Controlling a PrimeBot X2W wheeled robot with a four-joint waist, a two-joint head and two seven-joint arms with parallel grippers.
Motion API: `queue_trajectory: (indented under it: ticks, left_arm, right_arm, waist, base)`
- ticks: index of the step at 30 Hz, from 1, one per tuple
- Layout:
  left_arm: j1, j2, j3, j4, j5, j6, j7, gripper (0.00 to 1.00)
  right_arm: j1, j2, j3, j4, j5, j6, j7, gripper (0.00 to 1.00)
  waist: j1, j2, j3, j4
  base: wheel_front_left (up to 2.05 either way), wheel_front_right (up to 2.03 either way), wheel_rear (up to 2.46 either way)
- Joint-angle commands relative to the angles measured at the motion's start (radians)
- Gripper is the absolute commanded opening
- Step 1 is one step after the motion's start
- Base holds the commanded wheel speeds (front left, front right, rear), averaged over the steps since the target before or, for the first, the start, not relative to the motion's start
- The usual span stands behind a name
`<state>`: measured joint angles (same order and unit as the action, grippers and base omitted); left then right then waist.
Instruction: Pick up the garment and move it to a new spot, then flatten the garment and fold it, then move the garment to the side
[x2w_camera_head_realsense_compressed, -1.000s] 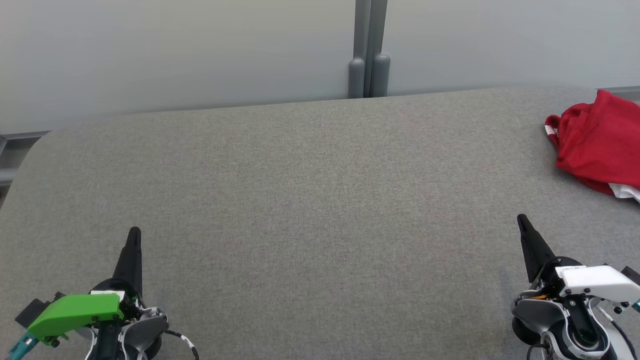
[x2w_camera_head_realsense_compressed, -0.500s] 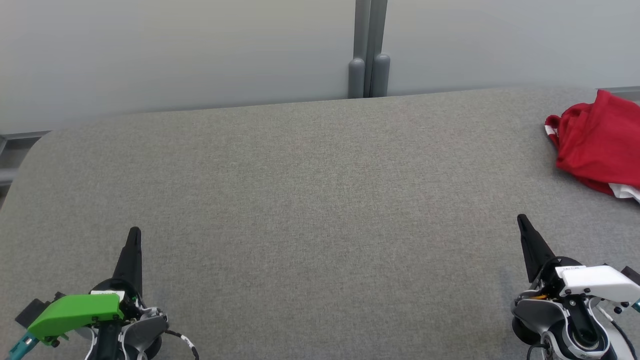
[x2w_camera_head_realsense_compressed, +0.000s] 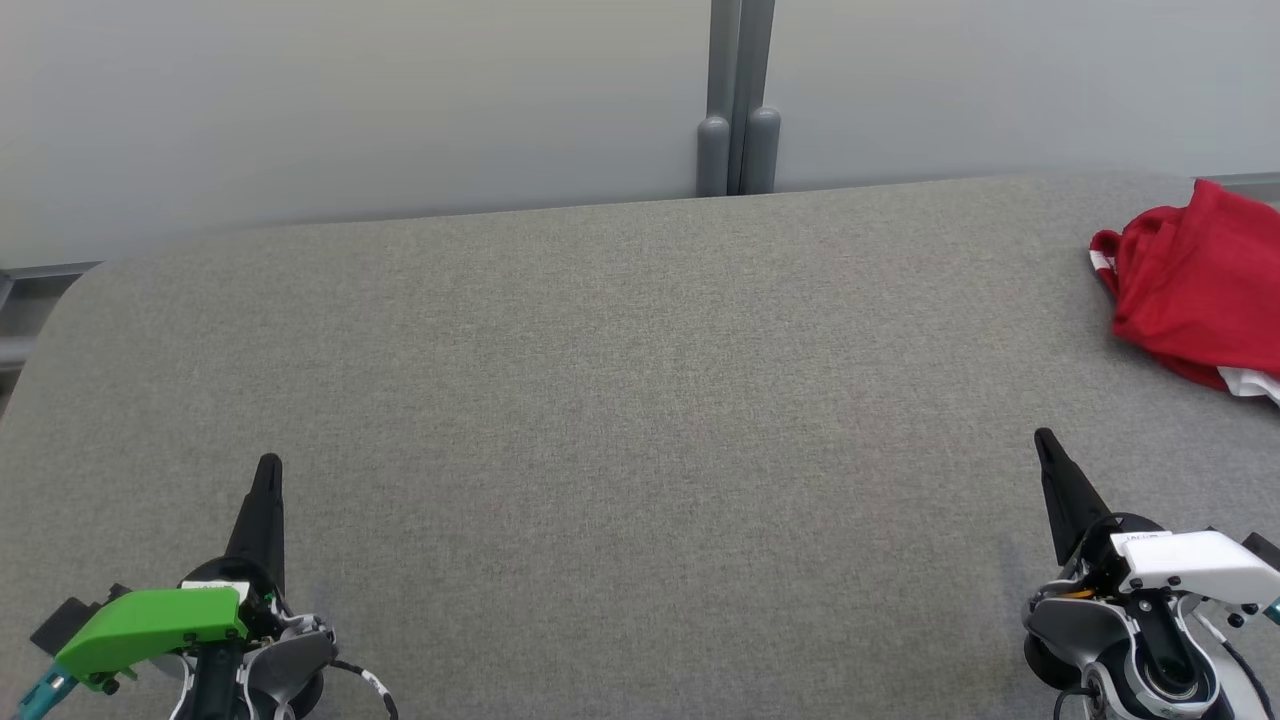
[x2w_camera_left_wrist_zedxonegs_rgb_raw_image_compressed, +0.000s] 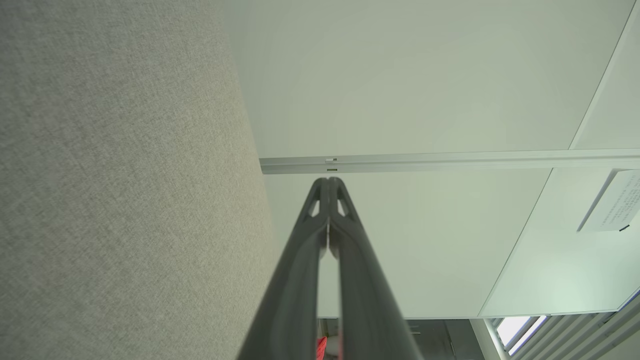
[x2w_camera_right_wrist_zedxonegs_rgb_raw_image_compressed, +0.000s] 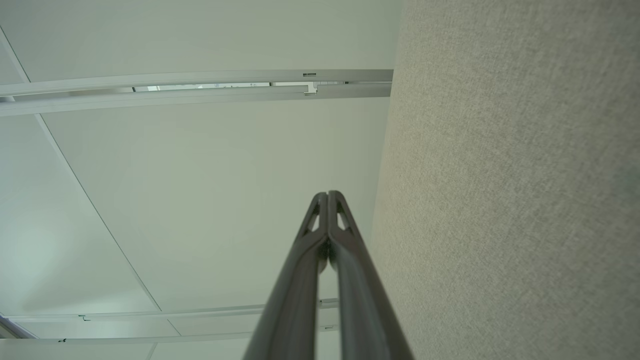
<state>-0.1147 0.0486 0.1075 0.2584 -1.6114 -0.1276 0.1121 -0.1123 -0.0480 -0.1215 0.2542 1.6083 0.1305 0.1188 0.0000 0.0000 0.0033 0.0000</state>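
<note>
Past the right gripper (x2w_camera_head_realsense_compressed: 1045, 438), off to its right, the garment (x2w_camera_head_realsense_compressed: 1195, 285) is cut off by the head view's edge.

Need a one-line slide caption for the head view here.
Left gripper and right gripper shut over the grey table; crumpled red garment lies at far right, untouched.

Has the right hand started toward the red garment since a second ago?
No. The right hand has not moved: its tip lies just as far from the red garment and the grey post as before.
</note>
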Motion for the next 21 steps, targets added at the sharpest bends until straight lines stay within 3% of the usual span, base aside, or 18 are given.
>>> queue_trajectory:
  ticks: [1,21]
  left_arm:
    - [-0.014,0.000,0.004,-0.004,-0.002,-0.006,0.000,0.00]
    - [-0.014,0.000,0.003,-0.004,-0.002,-0.006,0.000,0.00]
  right_arm:
    - [-0.010,-0.005,0.000,-0.003,0.006,0.000,0.003,0.00]
    - [-0.010,-0.005,0.001,-0.003,0.006,0.000,0.003,0.00]
  waist:
    - [0.0000,0.0000,0.000,0.000]
    - [0.0000,0.0000,0.000,0.000]
  base:
    - [0.00,0.00,0.00]
    - [0.00,0.00,0.00]
